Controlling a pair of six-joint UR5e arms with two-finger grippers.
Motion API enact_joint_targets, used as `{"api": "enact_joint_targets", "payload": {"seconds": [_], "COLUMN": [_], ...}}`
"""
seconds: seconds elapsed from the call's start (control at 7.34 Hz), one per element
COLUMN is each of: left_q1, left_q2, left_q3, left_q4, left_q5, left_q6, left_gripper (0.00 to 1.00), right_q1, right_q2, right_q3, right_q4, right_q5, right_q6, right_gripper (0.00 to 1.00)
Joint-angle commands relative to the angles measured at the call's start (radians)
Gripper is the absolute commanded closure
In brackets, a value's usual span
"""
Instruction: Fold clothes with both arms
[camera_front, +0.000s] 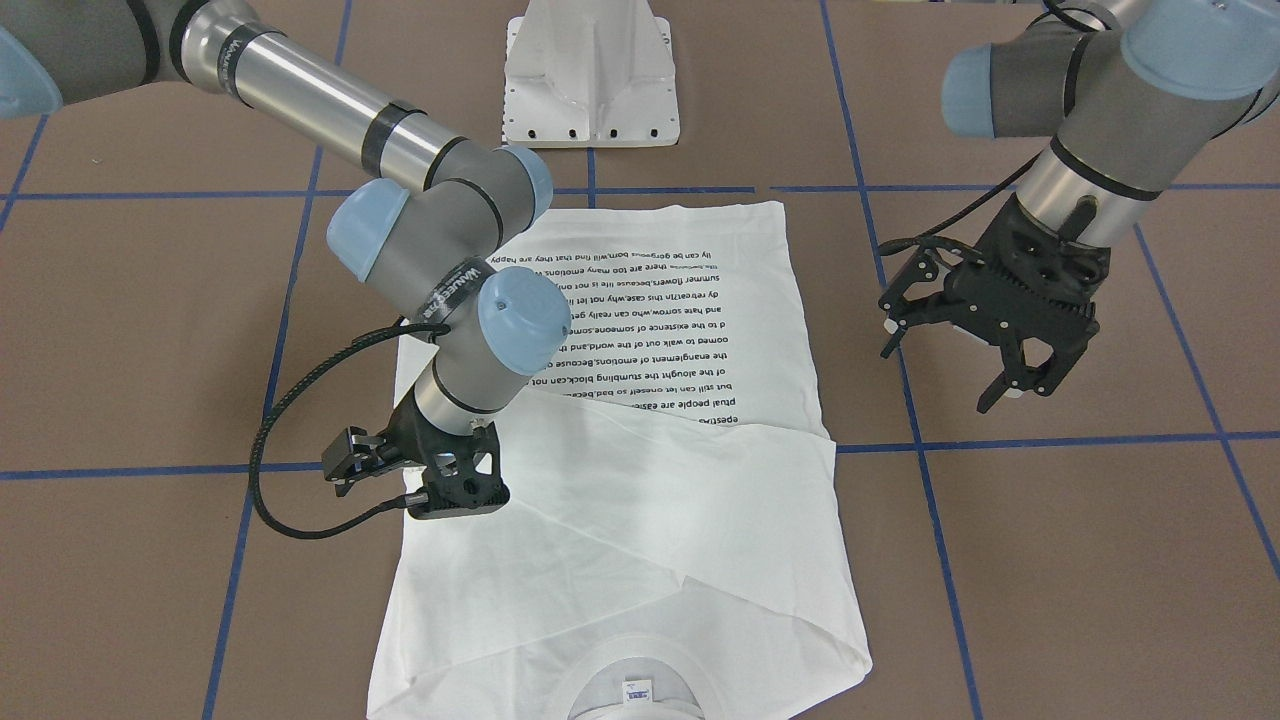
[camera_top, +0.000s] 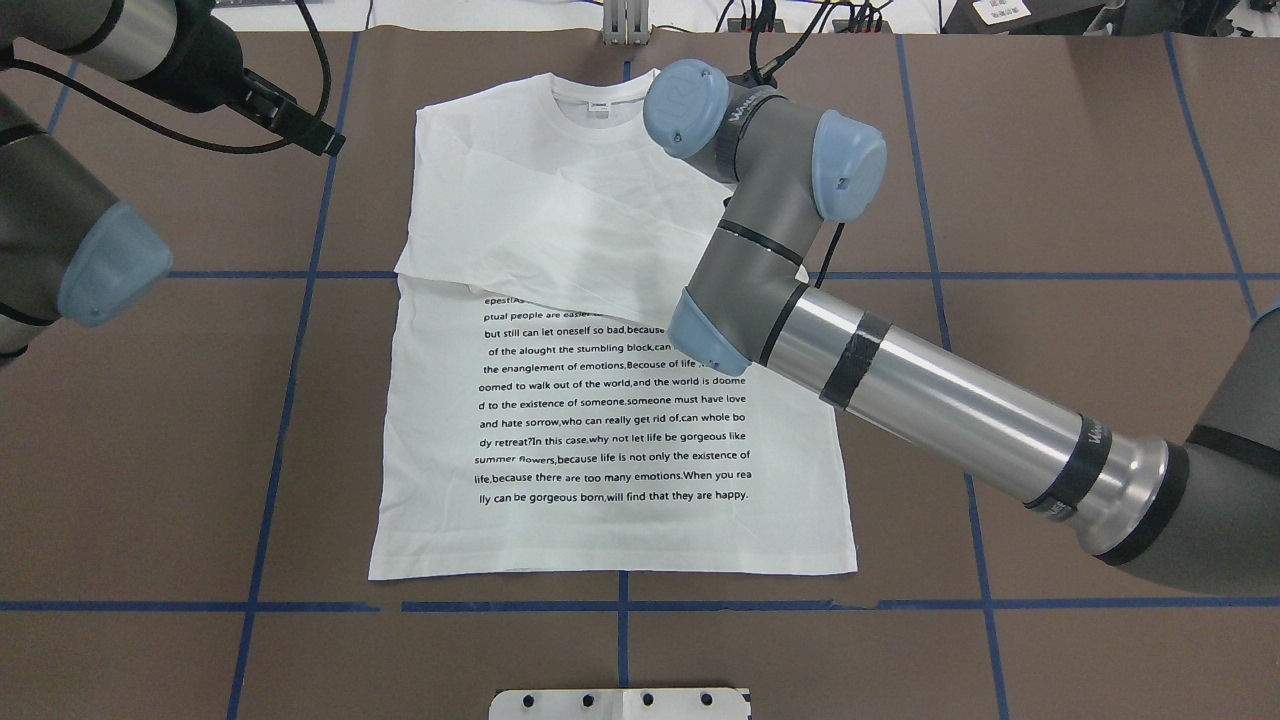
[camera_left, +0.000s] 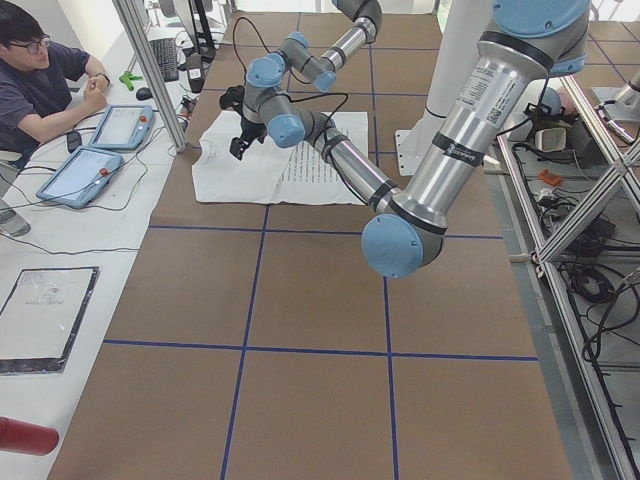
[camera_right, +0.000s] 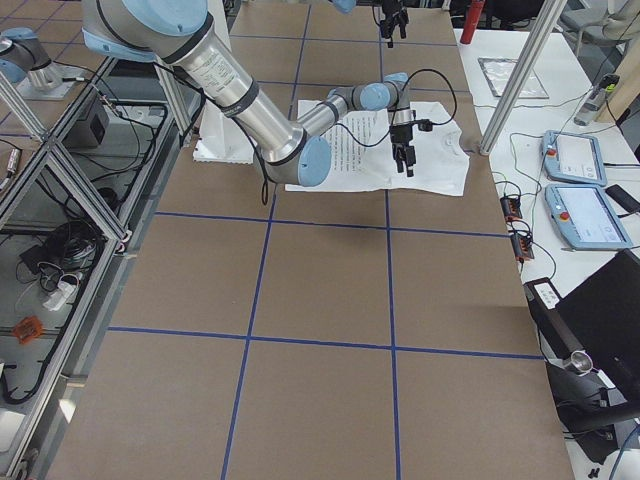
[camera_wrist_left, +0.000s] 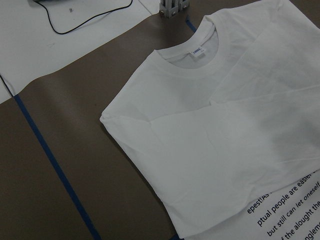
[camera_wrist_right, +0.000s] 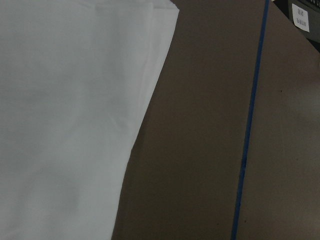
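Observation:
The white T-shirt (camera_top: 600, 420) lies flat on the brown table with its printed text up and its collar away from the robot. Both sleeves are folded across the chest (camera_wrist_left: 200, 130), and the neck label (camera_wrist_left: 197, 51) shows. My right gripper (camera_front: 460, 505) is low over the shirt's side edge near the shoulder. The overhead view hides it under the arm, but it is open. The right wrist view shows only the shirt's edge (camera_wrist_right: 65, 125) and bare table. My left gripper (camera_front: 1020, 395) hangs open and empty above the table, clear of the shirt's other side.
The white pedestal base (camera_front: 590, 80) stands at the robot's side of the shirt. Blue tape lines (camera_top: 620, 605) grid the brown table (camera_front: 1050, 560). A seated person (camera_left: 40, 70) and tablets (camera_left: 85, 175) are at a side desk beyond the shirt's collar end.

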Motion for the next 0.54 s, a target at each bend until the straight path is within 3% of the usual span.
{"api": "enact_joint_targets", "payload": {"seconds": [0.0, 0.14, 0.27, 0.41], "left_q1": [0.031, 0.038, 0.088, 0.149], "left_q2": [0.0, 0.011, 0.053, 0.107], "left_q3": [-0.007, -0.027, -0.109, -0.191], "left_q4": [0.008, 0.006, 0.0, 0.002], "left_q5": [0.004, 0.008, 0.021, 0.089], "left_q6": [-0.009, -0.108, -0.271, -0.373], "left_gripper": [0.0, 0.0, 0.0, 0.0], "right_q1": [0.063, 0.071, 0.073, 0.058], "right_q2": [-0.047, -0.155, -0.284, -0.423], "right_q3": [0.149, 0.36, 0.592, 0.775], "right_q4": [0.057, 0.06, 0.052, 0.06], "right_q5": [0.156, 0.221, 0.285, 0.309], "right_q6": [-0.016, 0.078, 0.129, 0.25], "right_gripper": [0.0, 0.0, 0.0, 0.0]}}
